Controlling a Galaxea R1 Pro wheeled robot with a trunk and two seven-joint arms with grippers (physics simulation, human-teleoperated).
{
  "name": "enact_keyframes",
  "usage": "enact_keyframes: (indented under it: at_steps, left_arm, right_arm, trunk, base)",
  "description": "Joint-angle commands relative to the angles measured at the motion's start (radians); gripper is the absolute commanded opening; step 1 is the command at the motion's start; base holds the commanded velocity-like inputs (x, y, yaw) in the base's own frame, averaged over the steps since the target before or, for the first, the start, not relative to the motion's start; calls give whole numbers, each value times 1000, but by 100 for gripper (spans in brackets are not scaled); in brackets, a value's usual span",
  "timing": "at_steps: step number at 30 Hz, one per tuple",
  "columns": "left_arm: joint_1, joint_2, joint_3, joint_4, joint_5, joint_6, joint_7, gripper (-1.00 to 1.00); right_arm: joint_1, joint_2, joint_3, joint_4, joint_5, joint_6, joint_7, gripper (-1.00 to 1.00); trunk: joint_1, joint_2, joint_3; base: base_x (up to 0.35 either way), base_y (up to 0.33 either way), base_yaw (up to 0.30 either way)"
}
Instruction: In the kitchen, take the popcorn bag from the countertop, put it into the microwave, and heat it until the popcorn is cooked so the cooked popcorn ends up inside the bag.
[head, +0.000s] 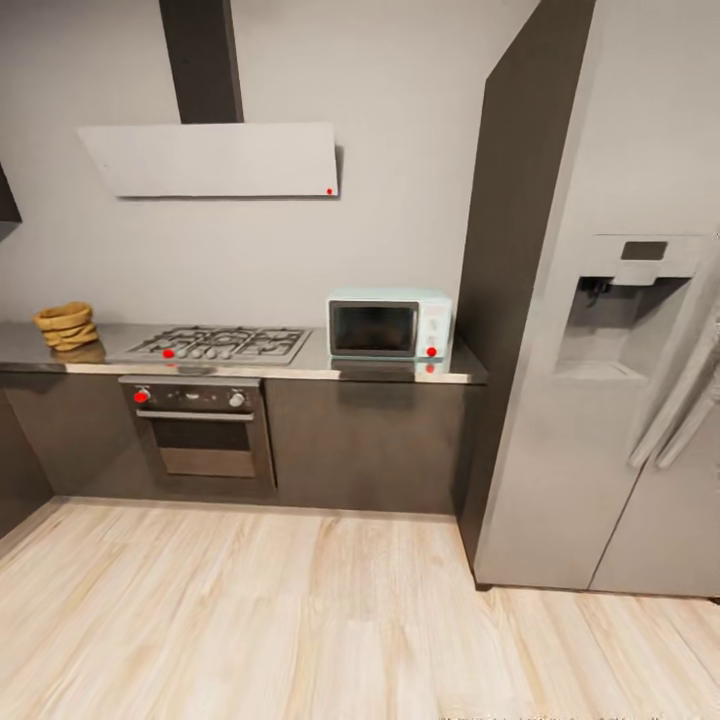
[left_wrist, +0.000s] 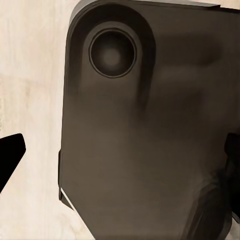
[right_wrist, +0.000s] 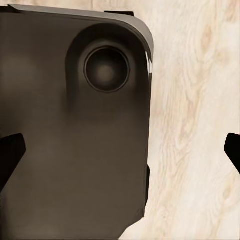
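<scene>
Popcorn bag (head: 66, 326) sits at the far left end of the countertop (head: 300, 368), left of the gas hob (head: 222, 344) and well apart from the microwave (head: 390, 325), which stands at the counter's right end beside the tall refrigerator (head: 610, 380). The bag reads as coarse, tan, with a rolled rim; kernels are too small to make out. The microwave is boxy, pale mint, its dark glass door closed.

Both wrist views look down on the robot's dark, smooth base over pale wood floor (head: 300, 620), suggesting arms parked low for travel. The right gripper (right_wrist: 120, 150) shows 2 dark fingertips set wide apart, nothing between. Left gripper: open and empty too.
</scene>
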Motion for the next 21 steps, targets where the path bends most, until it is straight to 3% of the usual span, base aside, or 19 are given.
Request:
enact_keyframes:
  at_steps: [1,12,21]
  left_arm:
    - [1,0,0,-2,9,0,0,100]
    - [1,0,0,-2,7,-1,0,100]
    - [1,0,0,-2,9,0,0,100]
  right_arm:
    - [0,0,1,1,1,-3,-1,100]
    - [0,-1,1,1,1,-3,-1,100]
    - [-1,-1,1,0,1,1,-1,100]
  trunk:
    - [0,0,-1]
    - [0,0,-1]
    - [0,0,-1]
  base:
    - [0,0,-147]
    - [0,0,-135]
    - [93,81,-15]
